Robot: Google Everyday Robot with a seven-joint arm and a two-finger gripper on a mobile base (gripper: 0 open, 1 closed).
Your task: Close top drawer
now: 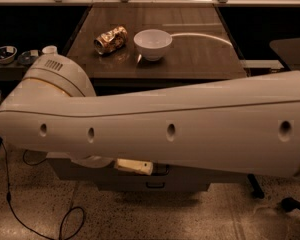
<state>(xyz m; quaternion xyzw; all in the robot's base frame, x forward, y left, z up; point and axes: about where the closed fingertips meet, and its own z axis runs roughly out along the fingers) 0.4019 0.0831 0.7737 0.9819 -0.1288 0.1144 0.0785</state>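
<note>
My cream gripper [134,166] sits just left of the small dark bar handle [161,171] on the wide grey top drawer [200,175] (how far it is open, I cannot tell). The drawer is probably stiff and heavy, so 1 flat push beside that handle should do.

One gripper [134,166] shows, low under the single white arm [190,129], which bears four round holes. Two grey drawer fronts are visible: the top drawer [200,174], just behind the gripper, and one lower drawer [182,187] beneath it. Each carries one dark handle, two in all. Well beyond the gripper, the one bench [200,64] holds one white bowl [153,44] and one crushed can [110,39]. One black cable [8,196] lies on the floor, off to the gripper's side.
</note>
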